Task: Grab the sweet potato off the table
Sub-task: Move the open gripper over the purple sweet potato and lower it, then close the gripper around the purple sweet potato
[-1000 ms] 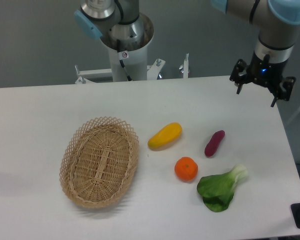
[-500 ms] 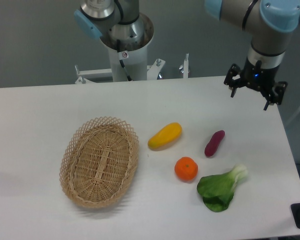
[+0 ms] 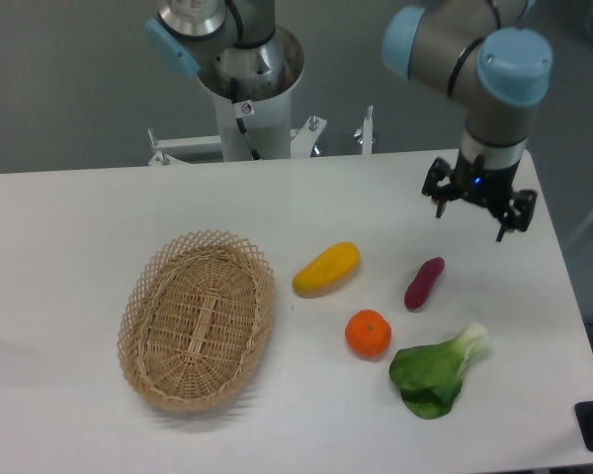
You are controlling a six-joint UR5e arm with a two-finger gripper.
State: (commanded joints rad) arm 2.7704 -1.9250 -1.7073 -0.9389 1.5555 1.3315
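Observation:
The sweet potato [image 3: 424,283], a slim purple tuber, lies on the white table [image 3: 79,217] right of centre, tilted with its far end to the right. My gripper [image 3: 470,221] hangs above the table behind and to the right of it, fingers spread open and pointing down, holding nothing. There is a clear gap between the gripper and the sweet potato.
A yellow oblong fruit [image 3: 326,268] lies left of the sweet potato. An orange [image 3: 368,333] sits in front of it, and a green leafy vegetable [image 3: 435,373] at the front right. A woven basket [image 3: 197,318] stands on the left. The robot base [image 3: 249,89] rises behind the table.
The gripper has moved left and slightly toward the front, from over the table's right edge to a spot nearer the sweet potato. Its fingers stay open. The objects have not moved.

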